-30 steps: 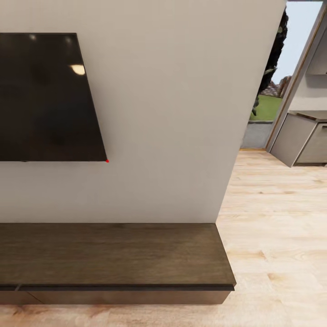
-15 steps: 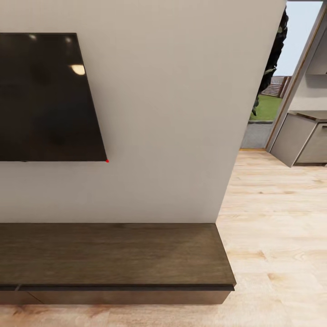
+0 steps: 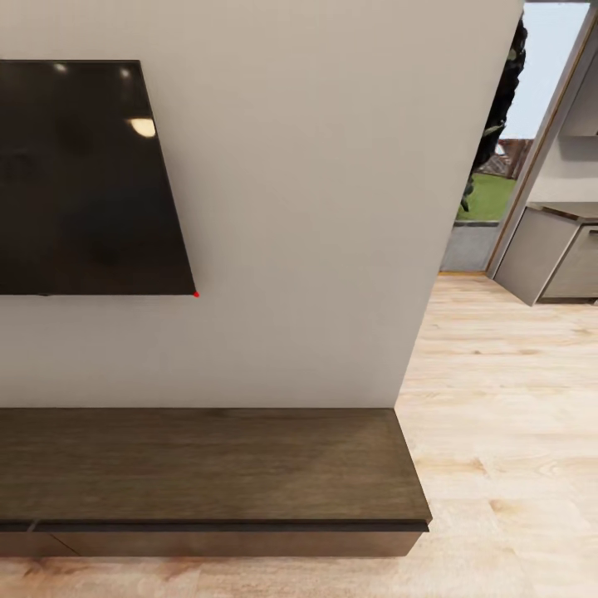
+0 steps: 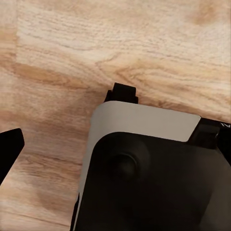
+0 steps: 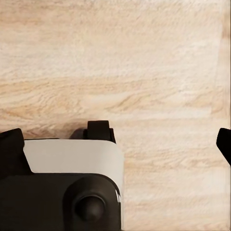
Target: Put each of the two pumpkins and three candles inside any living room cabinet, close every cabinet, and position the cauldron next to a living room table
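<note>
The cabinet (image 3: 208, 465), a long low dark-brown wood console, stands against the white wall in the head view, and its top is bare. Its front (image 3: 232, 544) looks flush, with no drawer pulled out. The pumpkins, the candles and the cauldron are out of view. In the left wrist view my left gripper (image 4: 115, 144) hangs over the wood floor, one black fingertip (image 4: 9, 149) at each side edge, spread wide and empty. My right gripper (image 5: 115, 139) also points at the floor, its fingertips (image 5: 225, 142) far apart with nothing between them.
A black television (image 3: 83, 174) hangs on the wall above the console. Pale wood floor (image 3: 507, 432) runs past the console's right end to a doorway (image 3: 490, 199) and grey kitchen units (image 3: 556, 257). My own grey and black base (image 4: 144, 173) sits under both wrists.
</note>
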`<state>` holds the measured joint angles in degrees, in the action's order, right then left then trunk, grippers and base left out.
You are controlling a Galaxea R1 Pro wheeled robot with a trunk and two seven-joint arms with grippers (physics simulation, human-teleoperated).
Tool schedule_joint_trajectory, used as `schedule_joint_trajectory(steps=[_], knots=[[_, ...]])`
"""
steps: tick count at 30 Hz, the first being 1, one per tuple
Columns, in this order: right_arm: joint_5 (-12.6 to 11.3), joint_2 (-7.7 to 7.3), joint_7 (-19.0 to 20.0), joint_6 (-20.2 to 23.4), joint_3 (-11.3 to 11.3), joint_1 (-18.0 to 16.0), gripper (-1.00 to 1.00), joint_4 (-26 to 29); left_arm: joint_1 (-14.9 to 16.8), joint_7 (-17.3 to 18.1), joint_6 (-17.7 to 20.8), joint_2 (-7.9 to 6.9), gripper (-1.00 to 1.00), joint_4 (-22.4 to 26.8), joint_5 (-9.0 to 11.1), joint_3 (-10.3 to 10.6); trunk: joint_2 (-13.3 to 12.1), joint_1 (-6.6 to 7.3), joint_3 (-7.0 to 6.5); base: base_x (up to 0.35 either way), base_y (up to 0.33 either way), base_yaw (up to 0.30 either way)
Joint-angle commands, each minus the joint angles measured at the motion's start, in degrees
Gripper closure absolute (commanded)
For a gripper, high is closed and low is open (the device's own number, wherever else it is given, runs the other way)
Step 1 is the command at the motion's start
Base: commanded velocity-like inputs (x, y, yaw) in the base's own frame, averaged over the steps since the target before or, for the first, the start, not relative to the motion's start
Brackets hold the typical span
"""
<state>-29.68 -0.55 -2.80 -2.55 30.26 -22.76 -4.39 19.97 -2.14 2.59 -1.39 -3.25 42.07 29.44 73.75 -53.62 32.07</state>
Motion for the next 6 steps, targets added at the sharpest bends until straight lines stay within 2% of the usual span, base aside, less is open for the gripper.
schedule_joint_trajectory(steps=[1,6], knots=[[0.0,-0.17,-0.1,0.0,0.0,0.0,-1.0,0.0,0.0,0.0,0.0,-0.01,-1.0,0.0,0.0,0.0,0.0,0.0,0.0,0.0,0.0,0.0],[-0.1,-0.33,-0.1,0.0,0.1,0.0,-1.0,0.1,0.0,0.0,0.0,0.03,-1.0,0.0,0.0,0.0,0.0,0.0,0.0,0.0,0.0,0.0]])
